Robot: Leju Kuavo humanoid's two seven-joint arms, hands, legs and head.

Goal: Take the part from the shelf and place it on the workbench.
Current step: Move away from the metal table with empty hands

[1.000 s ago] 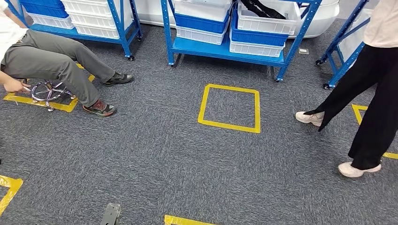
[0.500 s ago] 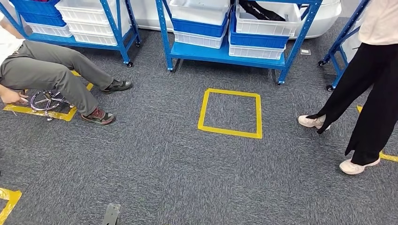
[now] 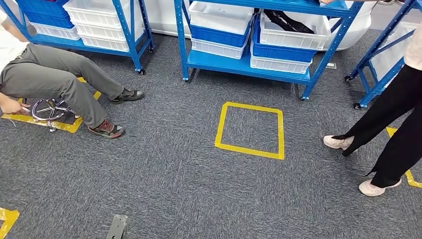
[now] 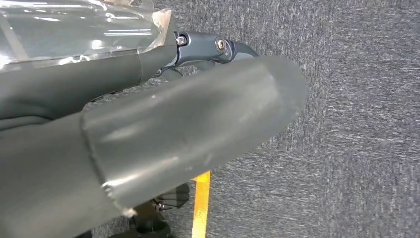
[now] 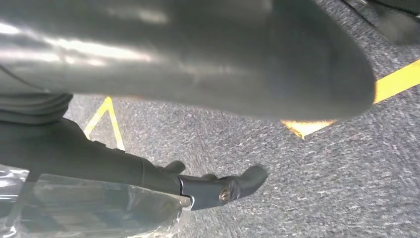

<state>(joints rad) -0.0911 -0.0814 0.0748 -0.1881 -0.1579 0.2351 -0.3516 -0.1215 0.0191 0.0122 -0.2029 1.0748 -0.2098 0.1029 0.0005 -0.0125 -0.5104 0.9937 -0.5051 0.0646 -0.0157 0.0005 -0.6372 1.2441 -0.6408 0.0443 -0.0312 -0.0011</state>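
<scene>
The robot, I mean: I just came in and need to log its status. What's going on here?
It is holding nothing yet. From the head view it faces a blue shelf stacked with white and blue bins, with a yellow tape square on the grey carpet before it. Its left hand and right hand hang over the carpet, and neither wrist view shows a part in them. One person sits on the left; another stands on the right.

Grey carpet (image 3: 164, 179) is marked with a yellow tape square (image 3: 250, 129), blue wheeled racks (image 3: 318, 59) stacked with white and blue bins (image 3: 219, 30) are ranged along the far side, and even lighting is noted.
</scene>
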